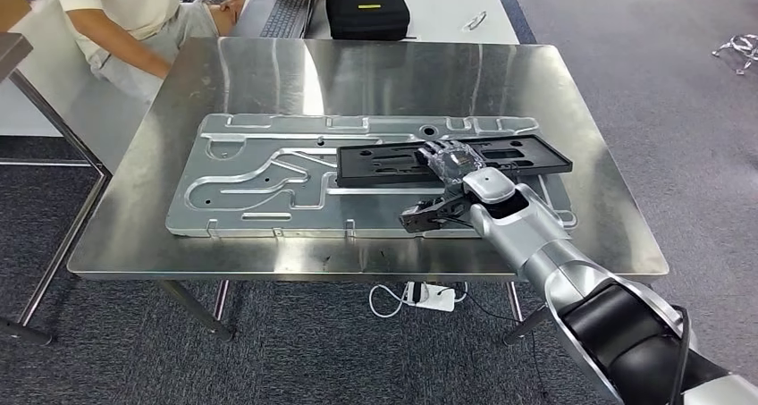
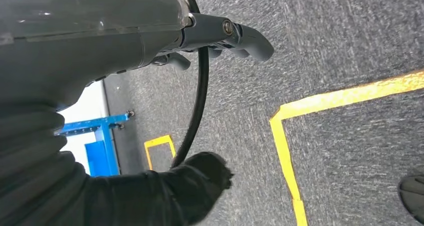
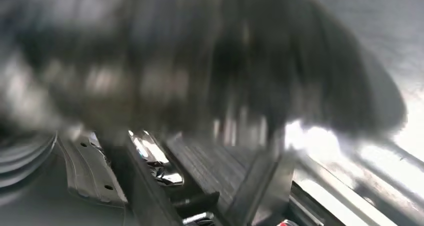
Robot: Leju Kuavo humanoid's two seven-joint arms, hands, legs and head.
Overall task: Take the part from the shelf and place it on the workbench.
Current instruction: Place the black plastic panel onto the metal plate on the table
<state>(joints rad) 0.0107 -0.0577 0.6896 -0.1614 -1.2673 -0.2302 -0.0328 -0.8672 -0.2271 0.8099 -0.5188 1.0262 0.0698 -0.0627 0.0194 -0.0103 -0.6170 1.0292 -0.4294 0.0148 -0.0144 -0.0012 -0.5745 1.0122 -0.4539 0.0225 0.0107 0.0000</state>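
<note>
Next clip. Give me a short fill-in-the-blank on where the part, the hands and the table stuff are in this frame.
1. The black part lies on the silver ____ on the workbench.
2. The ____ hand rests over the black part.
3. The black case sits on the ____ table behind the workbench.
4. The left hand hangs over grey floor marked with ____ tape.

Missing words: panel; right; white; yellow

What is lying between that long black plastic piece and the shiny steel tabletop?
In the head view, a large stamped metal panel lies on the table; the black part rests on it, under the right hand.
</note>
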